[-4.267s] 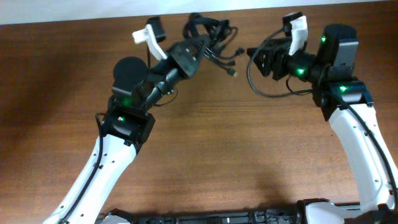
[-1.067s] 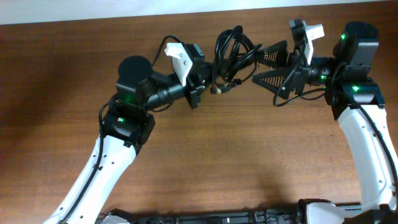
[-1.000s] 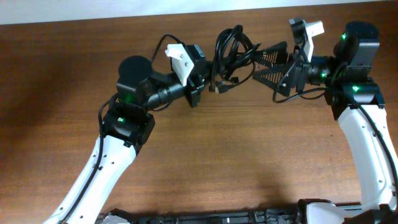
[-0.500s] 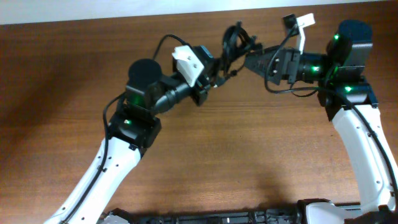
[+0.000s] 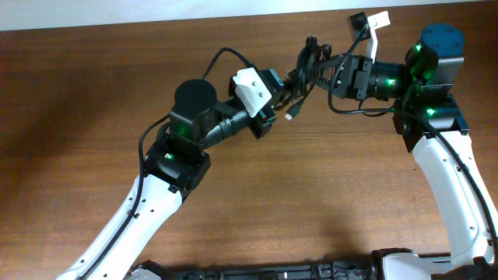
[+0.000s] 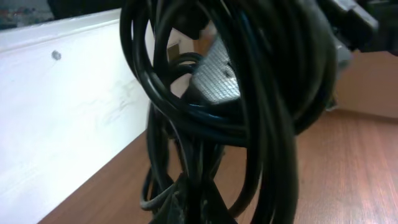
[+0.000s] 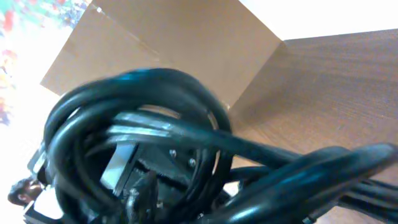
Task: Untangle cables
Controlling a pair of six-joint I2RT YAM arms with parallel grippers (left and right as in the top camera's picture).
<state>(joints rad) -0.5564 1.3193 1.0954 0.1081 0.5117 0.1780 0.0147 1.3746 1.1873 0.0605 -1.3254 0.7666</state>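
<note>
Tightening is the main risk. Cables [image 5: 305, 64] hang as one knotted bundle above the far side of the table [image 5: 311, 194], between the two grippers. A straight pull apart would, I judge, cinch the loops harder instead of freeing them.

Left gripper [image 5: 278, 87] is clamped together on the bundle's lower strands; in its wrist view the cords run down to where its fingers meet. Right gripper [image 5: 333, 71] sits against the other side of the bundle. Cords fill its wrist view and hide the jaws, so I cannot tell whether it is closed on anything.

If it has one strand or none, a pull could slip off and let the bundle swing or drop. A grip on several strands at once would lock the knot. One loose plug [image 5: 290, 116] dangles below the bundle and could snag on a loop or on the left gripper. The bundle hangs near the table's far edge, so a drop might send it off.

A cardboard box shows in the right wrist view.
</note>
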